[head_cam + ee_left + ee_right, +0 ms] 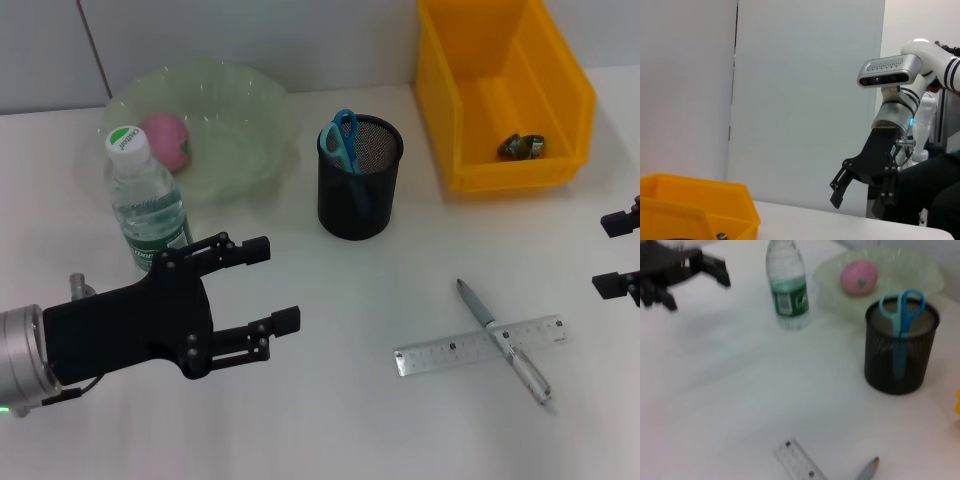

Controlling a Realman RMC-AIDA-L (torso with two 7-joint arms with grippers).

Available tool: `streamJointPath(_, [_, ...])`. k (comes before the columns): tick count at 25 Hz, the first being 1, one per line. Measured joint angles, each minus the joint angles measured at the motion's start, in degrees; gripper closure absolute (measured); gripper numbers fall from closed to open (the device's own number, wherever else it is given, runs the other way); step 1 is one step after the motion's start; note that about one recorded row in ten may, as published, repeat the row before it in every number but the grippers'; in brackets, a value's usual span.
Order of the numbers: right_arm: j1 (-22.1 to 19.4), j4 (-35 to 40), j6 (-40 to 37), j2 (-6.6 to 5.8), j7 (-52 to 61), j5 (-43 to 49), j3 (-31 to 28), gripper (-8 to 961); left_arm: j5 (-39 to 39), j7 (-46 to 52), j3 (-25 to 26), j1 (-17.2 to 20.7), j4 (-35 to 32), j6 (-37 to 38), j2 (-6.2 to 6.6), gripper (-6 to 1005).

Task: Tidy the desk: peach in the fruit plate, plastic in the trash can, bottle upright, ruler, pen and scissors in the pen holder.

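- Left tool (277, 283) hovered over the tabletop (320, 420) beside the bottle (147, 200), fingers spread, holding nothing.
- Right tool (620, 253) sat at the tabletop's right edge, only its finger ends in the head view; the left wrist view showed it spread (862, 194) and empty, well apart from the pen and ruler.
- Pen (503, 341) lay diagonally across the ruler (481, 345), touching it where they crossed. Both remained to be put away.
- Judgement: pen is light, stiff and round, likely to roll or slip. Best pinched across the barrel near its middle, clear of the crossing.
- Judgement: ruler is thin, flat, slick plastic lying flush on the tabletop, hard to get fingers under. Probably easier once the pen is lifted off, gripped across its width.
- Bottle stood upright, green cap up. Peach (167, 141) lay in the fruit plate (245, 120).
- Scissors (342, 139) stood handles-up in the mesh pen holder (359, 178).
- Yellow trash can (505, 90) held a small dark crumpled item (522, 146), likely the plastic.
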State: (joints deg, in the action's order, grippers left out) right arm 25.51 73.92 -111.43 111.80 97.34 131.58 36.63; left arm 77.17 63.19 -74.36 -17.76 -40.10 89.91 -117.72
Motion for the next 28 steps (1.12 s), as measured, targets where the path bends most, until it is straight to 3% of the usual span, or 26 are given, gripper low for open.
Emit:
streamJointPath(10, [6.7, 7.0, -2.3, -0.06, 1.8, 14.0, 8.9, 128, -0.3, 0.0, 0.1, 0.6, -0.1, 0.7, -0.29, 213])
streamJointPath(13, [10.5, 8.1, -2.2, 0.39, 1.7, 20.2, 16.0, 129, -0.3, 0.0, 0.2, 0.5, 0.0, 0.4, -0.31, 213])
streamJointPath(18, [12.2, 8.1, -2.2, 1.0, 1.5, 22.9, 20.1, 129, -0.4, 0.0, 1.2, 0.5, 0.0, 0.4, -0.39, 213])
streamJointPath(21, [13.2, 7.8, -1.9, 2.28, 0.8, 25.5, 23.9, 129, -0.5, 0.1, 1.8, 0.5, 0.3, 0.4, -0.47, 213])
streamJointPath(22, [13.6, 7.6, -1.5, 3.69, -0.4, 27.0, 25.4, 129, -0.5, 0.1, 2.1, 0.3, 0.9, 0.3, -0.55, 213])
streamJointPath(23, [13.6, 7.6, -1.5, 3.69, -0.4, 27.0, 25.4, 129, -0.5, 0.1, 2.1, 0.3, 0.9, 0.3, -0.55, 213])
streamJointPath(27, [13.9, 8.1, -0.5, 6.77, -3.5, 31.6, 28.8, 129, -0.5, 0.1, 2.7, -0.2, 2.1, 0.2, -0.57, 213])
streamJointPath(28, [13.9, 8.1, -0.5, 6.77, -3.5, 31.6, 28.8, 129, -0.5, 0.1, 2.7, -0.2, 2.1, 0.2, -0.57, 213])
